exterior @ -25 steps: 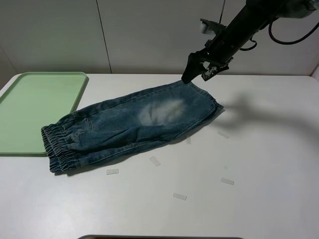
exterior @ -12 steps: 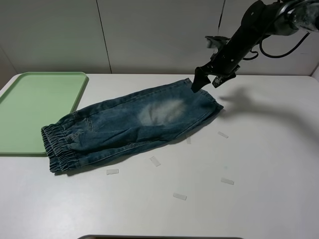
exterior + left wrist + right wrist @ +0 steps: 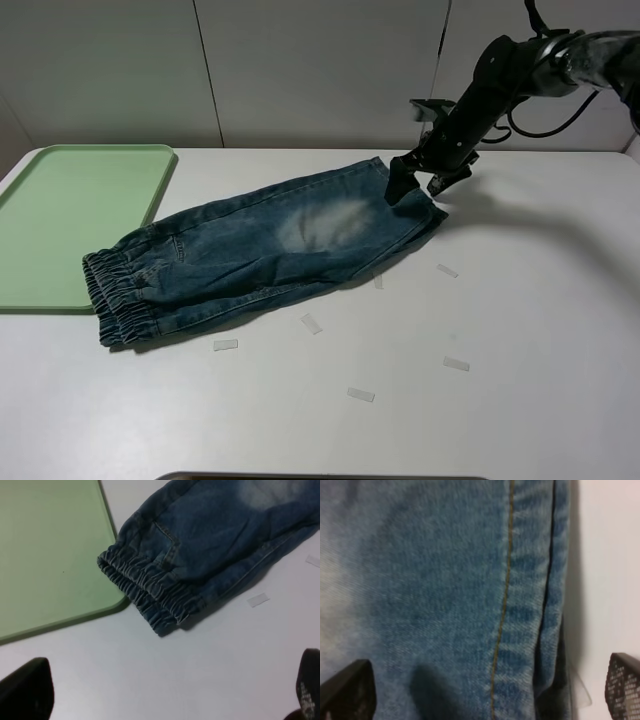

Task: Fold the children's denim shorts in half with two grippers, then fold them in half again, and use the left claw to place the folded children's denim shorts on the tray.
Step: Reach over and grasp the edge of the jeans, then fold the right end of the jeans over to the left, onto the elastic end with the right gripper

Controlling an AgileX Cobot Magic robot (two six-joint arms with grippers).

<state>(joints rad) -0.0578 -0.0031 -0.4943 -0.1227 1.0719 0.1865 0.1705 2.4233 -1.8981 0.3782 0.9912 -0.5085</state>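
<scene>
The children's denim shorts [image 3: 260, 250] lie flat across the white table, elastic waistband at the left beside the tray [image 3: 70, 215], leg hem at the right. My right gripper [image 3: 415, 180] hovers just over the hem end, jaws wide open and holding nothing. The right wrist view is filled with hem stitching of the shorts [image 3: 445, 595], and the right gripper [image 3: 485, 690] straddles it. The left arm is outside the exterior high view. In the left wrist view the left claw [image 3: 167, 690] is open above bare table, short of the waistband of the shorts [image 3: 150, 590] and the tray [image 3: 45, 555].
Several small clear tape strips lie on the table in front of and to the right of the shorts, such as one strip [image 3: 310, 323] and another [image 3: 456, 364]. A dark edge [image 3: 320, 476] shows at the table's front. A white wall stands behind.
The right gripper has come down and slightly to the right, from above the far corner of the hem to just over it. The shorts have not moved.
</scene>
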